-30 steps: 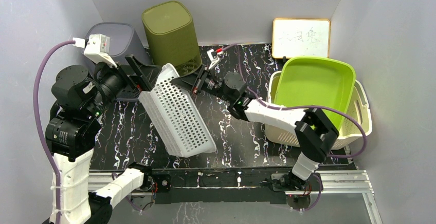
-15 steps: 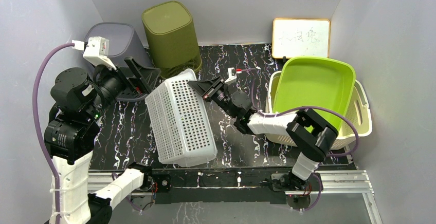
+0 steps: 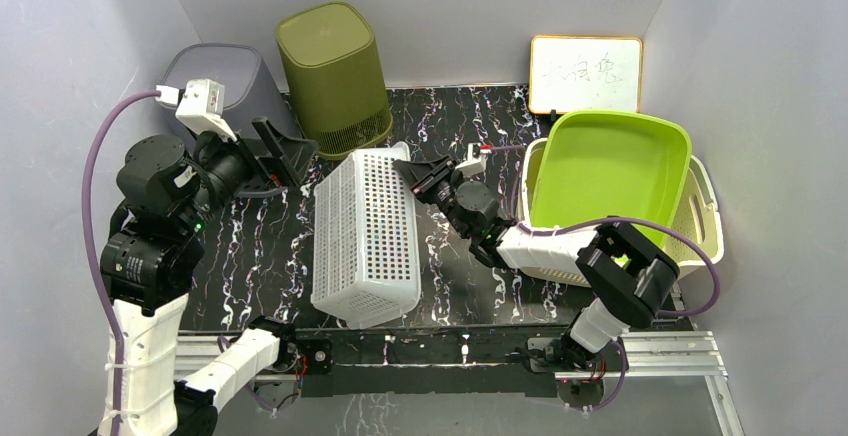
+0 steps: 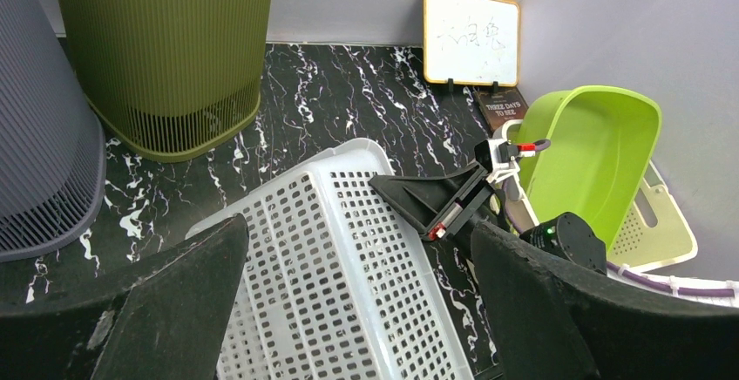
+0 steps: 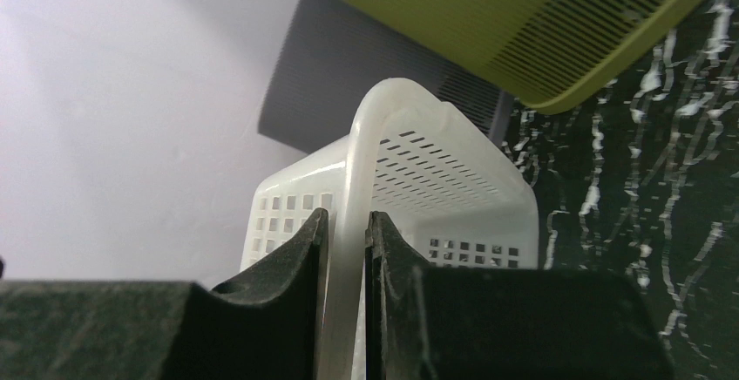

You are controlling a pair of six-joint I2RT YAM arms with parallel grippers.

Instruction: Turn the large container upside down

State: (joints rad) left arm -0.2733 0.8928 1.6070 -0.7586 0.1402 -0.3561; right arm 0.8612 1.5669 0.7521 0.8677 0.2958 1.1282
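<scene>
My right gripper [image 3: 416, 170] stays clamped on the far right rim of the white basket [image 3: 365, 231]. Over the last second the basket has swung from a steep tilt to a lesser tilt mid-table, not yet bottom-up, reaching toward the near edge. My left gripper [image 3: 283, 159], jaws wide apart, has drawn clear of it to the left. The flip looks unfinished; turning it fully over and letting go seems to be what remains.
</scene>
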